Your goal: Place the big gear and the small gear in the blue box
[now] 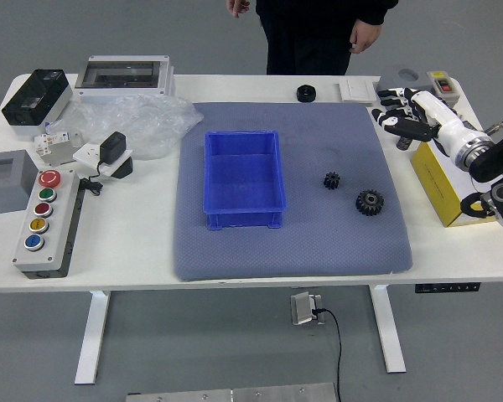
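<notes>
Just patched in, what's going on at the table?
The robot's right hand is over the table's right side, fingers spread and holding nothing. The small gear and the big gear both lie on the gray mat, to the right of the blue box, so neither is in it yet. A person stands at the far side, hands down and touching nothing on the table.

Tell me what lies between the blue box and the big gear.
In the head view, the small gear lies on the mat between the blue box and the big gear.
</notes>
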`<action>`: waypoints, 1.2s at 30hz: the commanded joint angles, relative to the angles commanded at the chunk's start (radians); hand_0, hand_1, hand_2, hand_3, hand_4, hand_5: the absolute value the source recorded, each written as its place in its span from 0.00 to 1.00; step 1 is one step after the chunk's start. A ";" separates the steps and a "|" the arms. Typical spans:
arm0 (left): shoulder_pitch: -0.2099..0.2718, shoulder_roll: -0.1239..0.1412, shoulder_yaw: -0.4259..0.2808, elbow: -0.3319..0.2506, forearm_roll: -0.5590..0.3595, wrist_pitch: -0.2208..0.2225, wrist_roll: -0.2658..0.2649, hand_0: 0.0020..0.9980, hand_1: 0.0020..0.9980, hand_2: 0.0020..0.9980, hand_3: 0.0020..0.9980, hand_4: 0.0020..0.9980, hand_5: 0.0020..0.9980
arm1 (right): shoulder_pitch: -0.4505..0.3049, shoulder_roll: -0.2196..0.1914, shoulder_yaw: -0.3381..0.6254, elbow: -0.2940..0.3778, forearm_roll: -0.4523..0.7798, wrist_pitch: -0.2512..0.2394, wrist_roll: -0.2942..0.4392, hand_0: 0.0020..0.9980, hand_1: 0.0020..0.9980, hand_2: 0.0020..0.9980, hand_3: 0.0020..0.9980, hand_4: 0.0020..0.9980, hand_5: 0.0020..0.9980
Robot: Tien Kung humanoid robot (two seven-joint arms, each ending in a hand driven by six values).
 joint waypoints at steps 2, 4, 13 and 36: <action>0.000 0.000 0.000 0.000 0.000 0.000 0.000 0.83 0.80 0.80 0.78 0.68 0.37 | 0.000 -0.002 -0.011 0.007 -0.031 0.006 -0.004 0.91 0.81 0.80 0.77 0.63 0.42; 0.000 -0.001 0.001 0.000 -0.001 0.000 0.000 0.83 0.80 0.80 0.78 0.68 0.37 | 0.001 -0.005 -0.031 0.020 -0.087 0.019 -0.011 0.91 0.82 0.82 0.79 0.65 0.38; 0.000 -0.001 0.000 0.000 -0.001 0.000 0.000 0.83 0.80 0.80 0.78 0.68 0.37 | 0.011 -0.029 -0.141 0.076 -0.346 0.109 -0.049 0.93 0.85 0.88 0.82 0.67 0.33; -0.001 -0.001 0.001 0.000 -0.001 0.000 0.000 0.83 0.80 0.80 0.78 0.68 0.37 | 0.044 -0.038 -0.353 0.043 -0.636 0.263 -0.107 0.92 0.87 0.92 0.97 0.74 0.26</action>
